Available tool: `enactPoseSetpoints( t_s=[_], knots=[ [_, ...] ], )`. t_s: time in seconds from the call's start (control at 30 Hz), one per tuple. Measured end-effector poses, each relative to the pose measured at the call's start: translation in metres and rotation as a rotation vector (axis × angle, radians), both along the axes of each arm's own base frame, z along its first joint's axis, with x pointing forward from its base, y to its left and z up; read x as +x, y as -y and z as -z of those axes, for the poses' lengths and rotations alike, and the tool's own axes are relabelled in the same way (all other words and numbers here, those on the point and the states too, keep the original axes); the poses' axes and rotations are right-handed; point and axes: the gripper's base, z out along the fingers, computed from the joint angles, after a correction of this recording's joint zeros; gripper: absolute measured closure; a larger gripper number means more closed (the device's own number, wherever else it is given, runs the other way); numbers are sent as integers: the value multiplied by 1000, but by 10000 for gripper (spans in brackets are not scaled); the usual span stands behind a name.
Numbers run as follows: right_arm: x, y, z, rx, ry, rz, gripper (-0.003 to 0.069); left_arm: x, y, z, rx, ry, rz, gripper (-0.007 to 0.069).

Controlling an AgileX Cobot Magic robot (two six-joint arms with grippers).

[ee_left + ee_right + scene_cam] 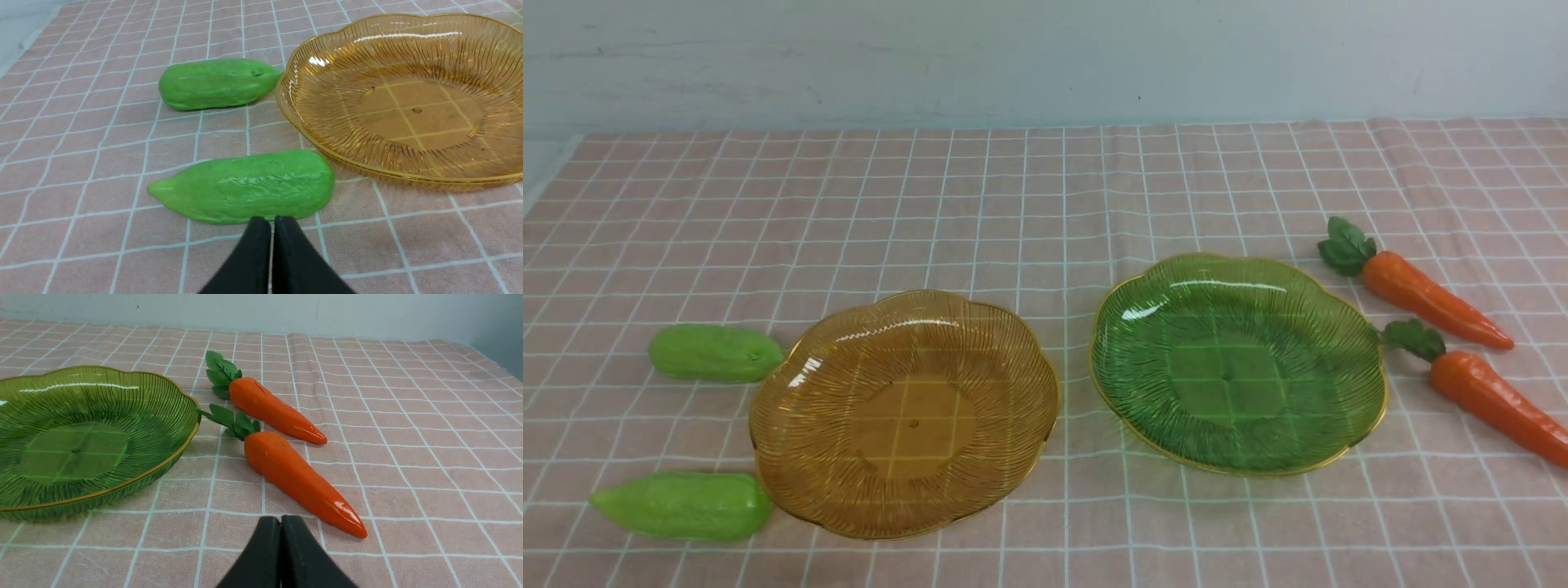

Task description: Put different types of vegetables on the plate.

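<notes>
Currently, two plates are set side by side on the worktop (1045, 196), which is covered by a pink cloth (1258, 523) ruled with white lines. The amber plate (907, 416) is placed on the left and slightly nearer, and the green plate (1237, 363) on the right; both are ribbed, see-through and gold-rimmed, and neither is loaded.

Two light green gourds are laid left of the amber plate. The far gourd (715, 353) is turned with one end close against the plate's rim. The near gourd (682, 506) is laid with its blunt end just beside the rim and its pointed end to the left.

Two carrots are laid right of the green plate, roughly parallel, with leafy tops towards the plate and tips aimed right and near. The far carrot (1421, 296) is kept a little apart from the rim, while the leaves of the near carrot (1494, 400) are brought right up to it.

The left tool (272, 222) is seen closed and empty, finger against finger, pointed at the near gourd. The right tool (281, 520) is likewise closed on nothing, by the near carrot's tip.
</notes>
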Motion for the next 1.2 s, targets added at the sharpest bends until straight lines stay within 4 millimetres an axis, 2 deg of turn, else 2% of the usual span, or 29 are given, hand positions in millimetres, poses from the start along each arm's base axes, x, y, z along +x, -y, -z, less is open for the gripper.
enactPoseSetpoints(
  t_s=[0.73, 0.83, 0.97, 1.03, 1.1, 1.17, 1.2],
  knots=[
    [1, -2, -3, 2, 29, -32, 667, 0, 0, 0, 0, 0, 0, 628],
    [2, -5, -9, 244, 106, -21, 667, 0, 0, 0, 0, 0, 0, 628],
    [2, -7, -19, 1000, 197, 29, 667, 0, 0, 0, 0, 0, 0, 628],
    [2, -7, -20, 1187, 207, 43, 667, 0, 0, 0, 0, 0, 0, 628],
    [2, -4, -24, 1220, 264, 50, 667, 0, 0, 0, 0, 0, 0, 628],
    [1, -4, -36, 1117, 307, 18, 667, 0, 0, 0, 0, 0, 0, 628],
    [-2, -5, -53, 1009, 341, -25, 667, 0, 0, 0, 0, 0, 0, 628]
  ],
)
